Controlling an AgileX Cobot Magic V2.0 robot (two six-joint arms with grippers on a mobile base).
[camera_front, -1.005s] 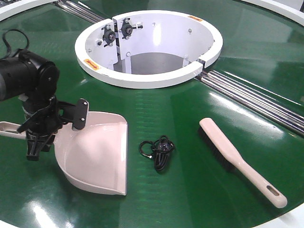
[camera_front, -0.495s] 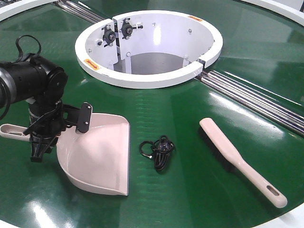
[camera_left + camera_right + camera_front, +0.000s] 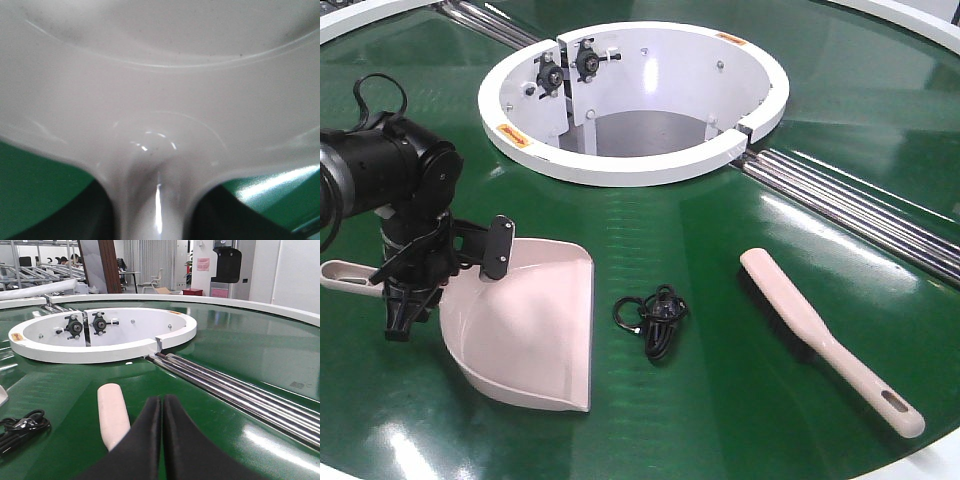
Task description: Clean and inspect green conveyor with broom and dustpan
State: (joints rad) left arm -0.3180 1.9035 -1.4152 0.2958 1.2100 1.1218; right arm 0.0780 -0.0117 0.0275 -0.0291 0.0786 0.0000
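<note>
The pale pinkish dustpan (image 3: 525, 325) lies on the green conveyor (image 3: 720, 250) at the left, mouth facing right. My left gripper (image 3: 440, 290) reaches down over the neck of its handle. In the left wrist view the dark fingers (image 3: 95, 210) press against both sides of the dustpan (image 3: 160, 100) neck, so my left gripper (image 3: 157, 200) is shut on it. The broom (image 3: 820, 335) lies flat at the right with its handle toward the near edge. My right gripper (image 3: 161, 401) is shut and empty, hovering level well above the belt, off the near end of the broom (image 3: 114, 412). It is out of the exterior view.
A coiled black cable (image 3: 655, 318) lies on the belt between dustpan and broom and also shows at the left edge of the right wrist view. The white ring opening (image 3: 760, 120) sits at the back. Silver rollers (image 3: 850, 205) run diagonally at the right.
Between one second ago and half a second ago my left arm shifted right and turned, and the dustpan slid slightly right with it. Nothing has moved since.
</note>
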